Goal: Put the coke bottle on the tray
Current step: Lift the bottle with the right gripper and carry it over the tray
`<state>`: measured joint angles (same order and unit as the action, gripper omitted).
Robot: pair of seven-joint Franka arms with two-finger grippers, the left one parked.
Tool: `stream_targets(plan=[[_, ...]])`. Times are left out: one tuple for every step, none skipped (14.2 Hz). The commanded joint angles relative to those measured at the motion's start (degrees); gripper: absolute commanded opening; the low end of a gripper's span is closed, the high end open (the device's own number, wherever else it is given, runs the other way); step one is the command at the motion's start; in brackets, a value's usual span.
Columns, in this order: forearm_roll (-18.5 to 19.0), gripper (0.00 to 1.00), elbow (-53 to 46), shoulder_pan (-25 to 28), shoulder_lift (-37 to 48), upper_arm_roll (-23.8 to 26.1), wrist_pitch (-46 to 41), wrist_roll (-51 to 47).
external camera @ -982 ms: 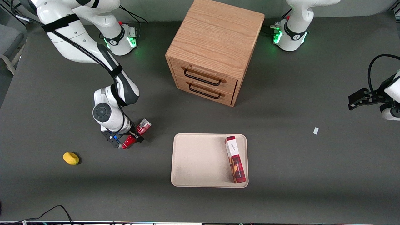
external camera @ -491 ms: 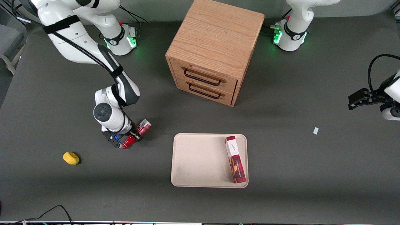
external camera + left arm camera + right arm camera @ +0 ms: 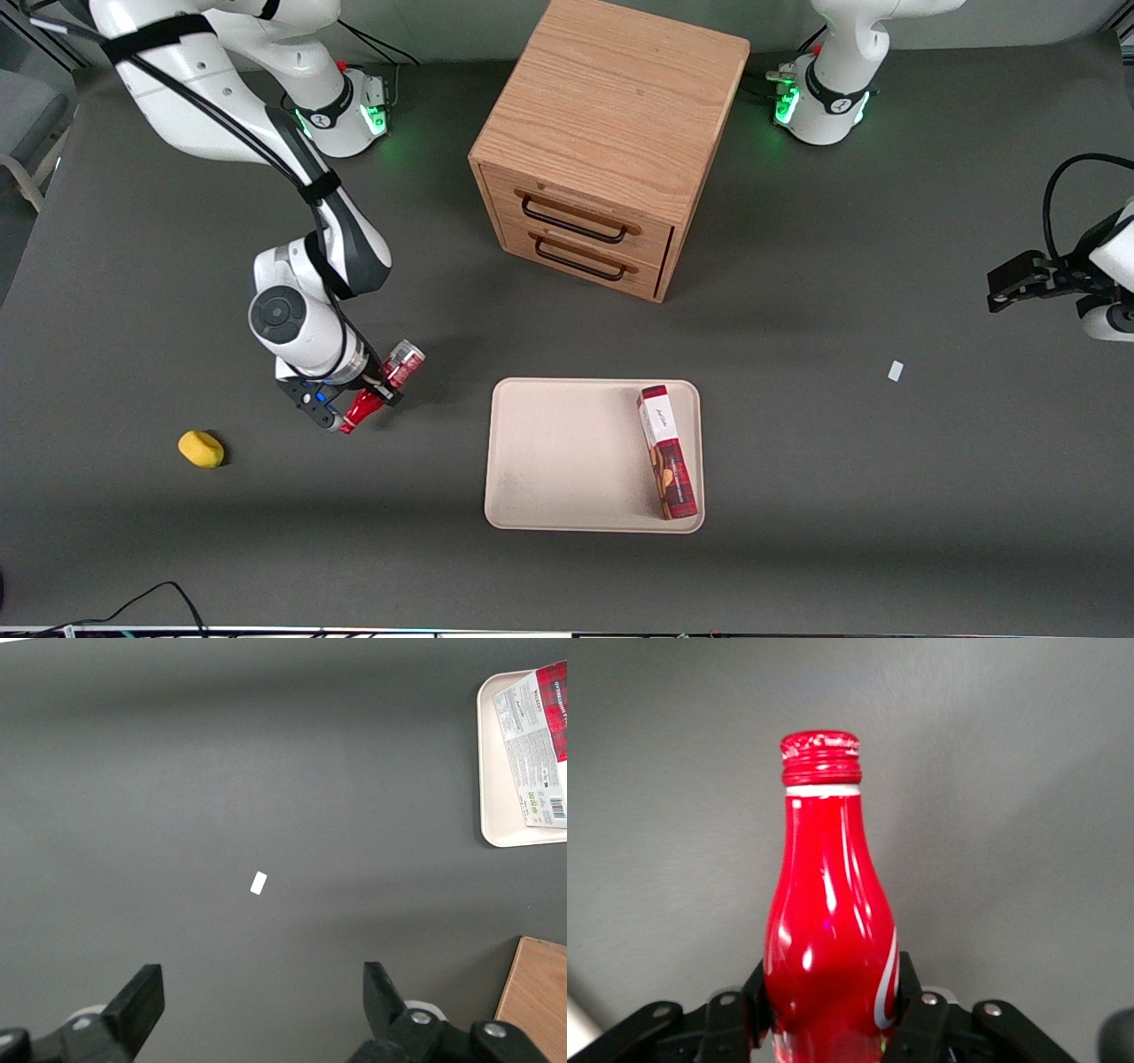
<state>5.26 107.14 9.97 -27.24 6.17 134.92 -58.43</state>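
My right gripper (image 3: 376, 390) is shut on the coke bottle (image 3: 383, 387), a small red bottle with white script. It holds the bottle tilted above the dark table, beside the tray toward the working arm's end. In the right wrist view the bottle (image 3: 830, 930) sits between the two fingers (image 3: 917, 1010), its red cap pointing away from the gripper. The beige tray (image 3: 567, 452) lies flat in front of the wooden cabinet, nearer the front camera. Its corner also shows in the left wrist view (image 3: 493, 771).
A red-and-white snack box (image 3: 667, 452) lies on the tray along its edge toward the parked arm. A wooden cabinet with two drawers (image 3: 602, 151) stands farther from the camera. A yellow object (image 3: 201, 448) and a small white scrap (image 3: 896, 370) lie on the table.
The right arm has risen a little and shifted slightly away from the tray, with the coke bottle held in the gripper. The tray and snack box have not moved.
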Motion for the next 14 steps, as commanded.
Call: stream_targets(plan=[[0.4, 0.0, -8.8, 0.1, 2.7, 0.7, -11.2, 6.2], [0.0, 0.0, -12.9, 0.1, 2.6, 0.9, -14.4, 9.6], [-0.1, 0.0, -17.3, 0.1, 2.1, 0.9, -16.9, 12.2], [-0.9, 0.0, -22.2, 0.0, 1.1, 1.7, -19.9, 14.7], [-2.2, 0.0, -28.0, 0.0, -1.1, 3.0, -23.1, 17.1], [-3.2, 0.0, -33.8, 0.1, -3.1, 4.0, -25.9, 18.4], [-3.7, 0.0, -38.4, 0.2, -5.0, 5.5, -27.6, 18.9], [-3.6, 0.0, -41.5, 1.4, -6.6, 6.8, -27.6, 19.6], [-3.5, 0.0, -43.7, 2.3, -7.9, 7.1, -27.0, 21.3], [-3.4, 0.0, -45.8, 4.2, -9.4, 7.1, -25.6, 23.3], [-3.5, 0.0, -47.4, 5.1, -11.2, 7.1, -23.1, 26.0], [-3.5, 0.0, -47.8, 6.0, -13.2, 7.2, -19.1, 29.6], [-3.4, 0.0, -47.8, 7.1, -14.9, 7.1, -15.6, 32.4], [-3.3, 0.0, -47.9, 7.7, -16.9, 7.0, -12.7, 34.9]])
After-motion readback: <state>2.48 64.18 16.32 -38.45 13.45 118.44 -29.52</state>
